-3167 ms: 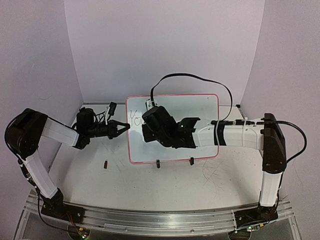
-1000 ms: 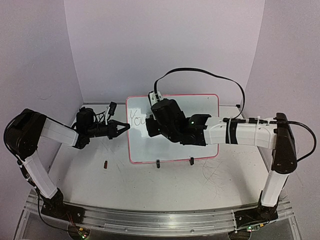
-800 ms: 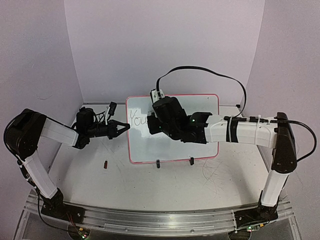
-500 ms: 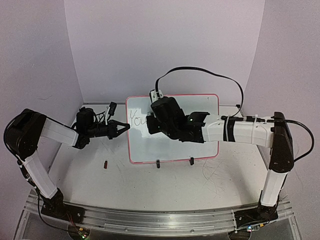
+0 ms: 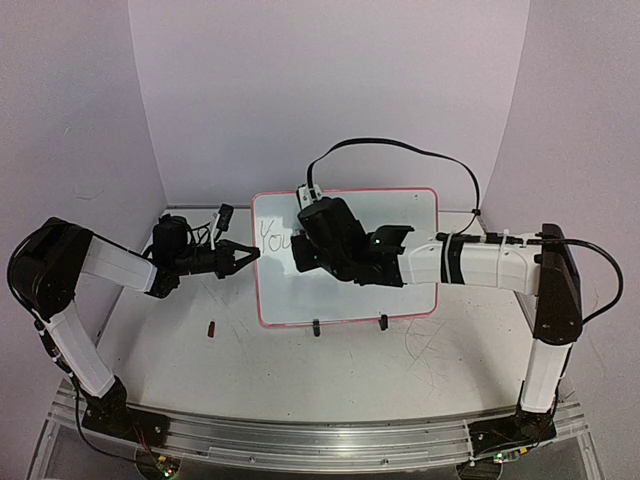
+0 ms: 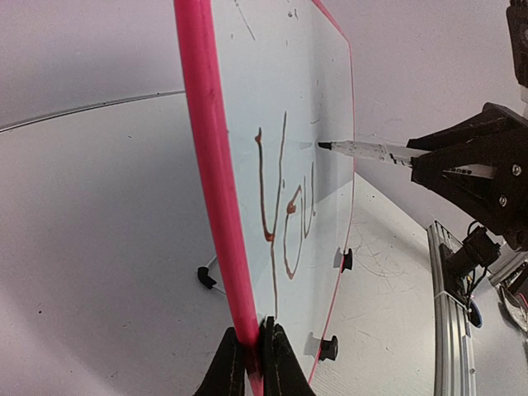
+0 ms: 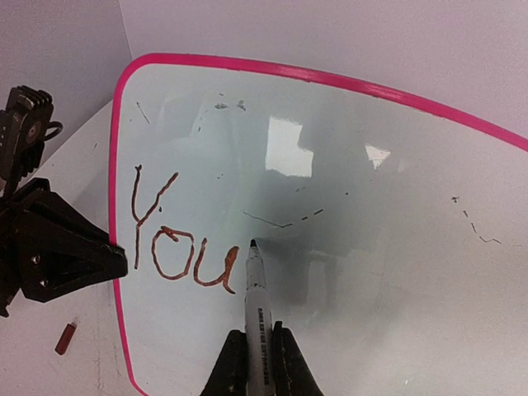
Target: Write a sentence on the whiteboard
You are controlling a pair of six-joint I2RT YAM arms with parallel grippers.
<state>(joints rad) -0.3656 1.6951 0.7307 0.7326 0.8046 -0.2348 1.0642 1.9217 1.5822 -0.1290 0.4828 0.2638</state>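
The whiteboard [image 5: 400, 212] stands upright on two black clip feet, with a pink frame. My left gripper [image 5: 252, 254] is shut on its left edge, and the left wrist view shows the fingertips [image 6: 254, 330] pinching the frame. My right gripper [image 5: 300, 246] is shut on a white marker [image 7: 257, 305]. The marker's black tip sits at the board just right of the "u". The sentence [image 7: 177, 243] reads only "You", in dark reddish strokes at the board's left. It also shows in the left wrist view [image 6: 289, 216], along with the marker [image 6: 363, 149].
A small dark red cap-like piece [image 5: 212, 327] lies on the scratched tabletop, left of the board's front; it also shows in the right wrist view [image 7: 66, 337]. The clip feet [image 5: 315, 326] stick out at the board's base. Purple walls enclose the back and sides.
Over three seconds the right gripper has moved up and slightly right along the board, and the word has grown to "You". In the last second it only shifted slightly. The left arm stayed still.
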